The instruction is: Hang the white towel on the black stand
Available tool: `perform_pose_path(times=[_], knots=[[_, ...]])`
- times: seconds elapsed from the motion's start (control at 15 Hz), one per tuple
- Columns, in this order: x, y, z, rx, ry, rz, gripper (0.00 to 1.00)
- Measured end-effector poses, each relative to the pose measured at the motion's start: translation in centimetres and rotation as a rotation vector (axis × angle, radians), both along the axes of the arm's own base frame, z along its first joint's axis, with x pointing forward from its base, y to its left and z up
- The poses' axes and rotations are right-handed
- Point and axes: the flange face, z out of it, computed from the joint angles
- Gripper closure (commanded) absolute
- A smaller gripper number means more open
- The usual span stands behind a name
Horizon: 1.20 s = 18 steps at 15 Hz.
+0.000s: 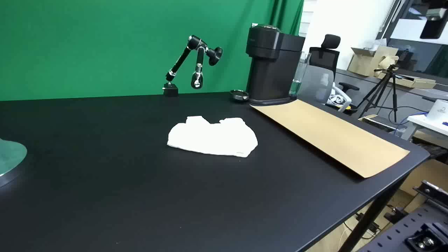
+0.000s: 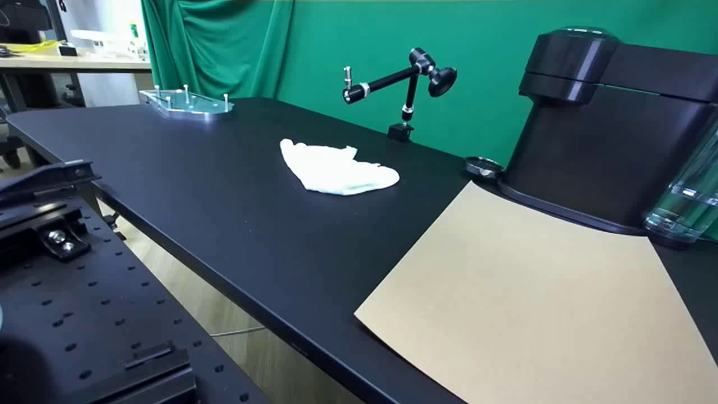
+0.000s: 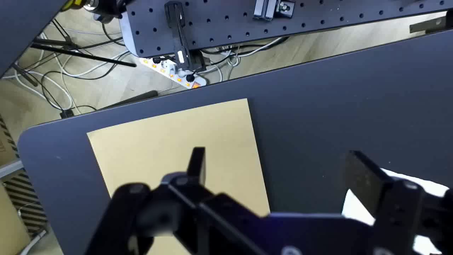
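Observation:
The white towel (image 1: pixel 212 138) lies crumpled on the black table in both exterior views (image 2: pixel 336 173). The black stand (image 1: pixel 196 42) is a jointed arm on a small base at the table's back, by the green curtain. It also shows in an exterior view (image 2: pixel 391 80), and it is out of the wrist view. My gripper (image 3: pixel 276 159) is open with nothing between its fingers in the wrist view. It hangs above the table, near the paper's edge. Part of the towel (image 3: pixel 356 208) shows behind the right finger, which hides some of it. The gripper is not in either exterior view.
A black coffee machine (image 1: pixel 271 66) with a clear water tank (image 2: pixel 681 196) stands at the back. A small round dish (image 1: pixel 239 95) is beside it. Brown paper (image 2: pixel 549 314) lies in front of it. A clear plate with pegs (image 2: pixel 188 105) lies at the far end. A perforated platform (image 3: pixel 219 21) stands across a gap.

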Motion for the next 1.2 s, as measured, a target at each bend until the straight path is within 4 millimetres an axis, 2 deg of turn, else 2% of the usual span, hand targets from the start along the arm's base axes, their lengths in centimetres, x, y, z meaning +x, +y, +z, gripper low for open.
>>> perform_pose_path(times=[0.93, 1.07, 1.2], knots=[[0.1, 0.0, 0.0, -0.001, -0.003, 0.001, 0.0], [0.7, -0.2, 0.0, -0.015, -0.037, 0.005, 0.0], [2.2, -0.4, -0.2, -0.053, -0.084, 0.026, 0.0]])
